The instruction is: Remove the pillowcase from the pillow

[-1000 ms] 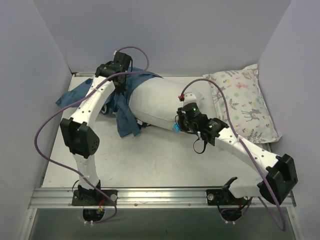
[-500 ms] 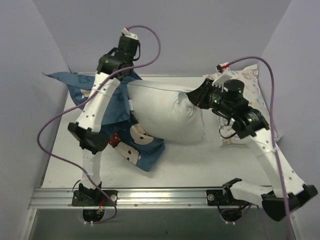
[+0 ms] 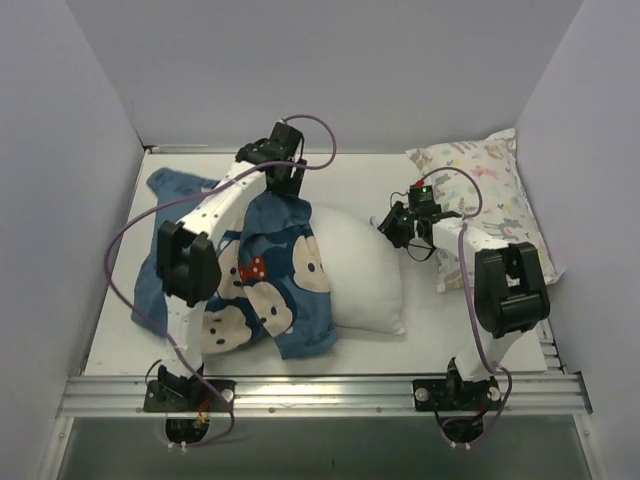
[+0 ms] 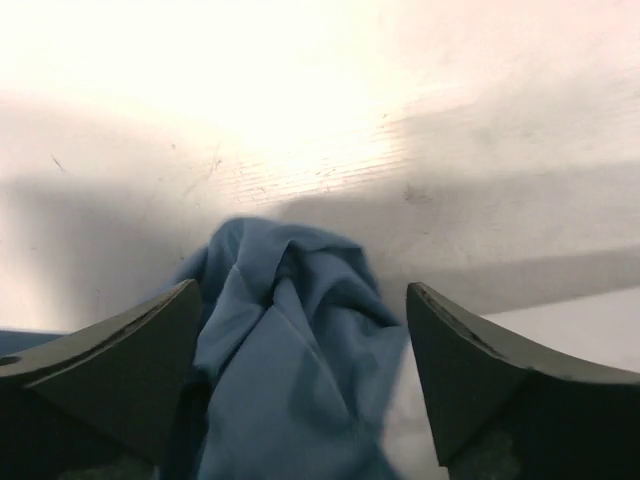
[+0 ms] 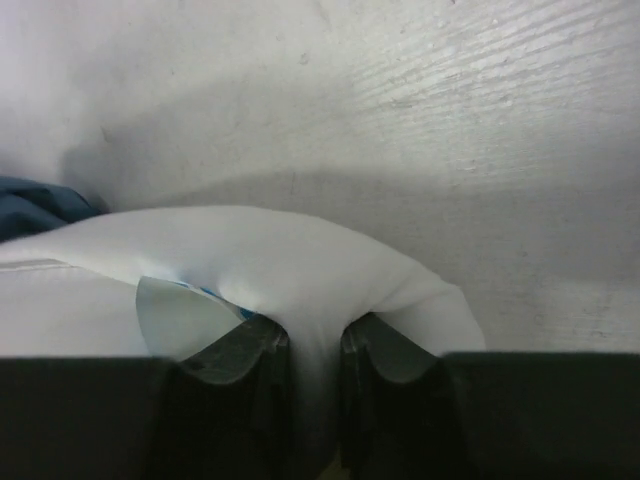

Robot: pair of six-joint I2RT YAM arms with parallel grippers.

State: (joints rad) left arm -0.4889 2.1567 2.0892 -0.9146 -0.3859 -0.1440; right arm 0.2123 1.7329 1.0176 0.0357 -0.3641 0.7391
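The dark blue pillowcase (image 3: 265, 280) with mouse faces and a red bow lies crumpled on the left of the table, over the left end of the white pillow (image 3: 360, 270). Whether that end is still inside it is hidden. My left gripper (image 3: 288, 190) hangs open over the pillowcase's far edge. In the left wrist view the blue fabric (image 4: 290, 340) lies loose between the wide-apart fingers (image 4: 120, 360). My right gripper (image 3: 392, 225) is shut on the pillow's far right corner. The right wrist view shows white pillow fabric (image 5: 300, 270) pinched between the jaws, next to a small tag (image 5: 175, 315).
A smaller white pillow with pastel animal print (image 3: 490, 205) lies along the right wall, just behind the right arm. Grey walls close in the left, back and right sides. A metal rail (image 3: 320, 392) runs along the near edge.
The left gripper has opened and let go of the pillowcase, which dropped onto the table. Both arms came down, the pillow now rests flat, and the right gripper still pinches its corner.
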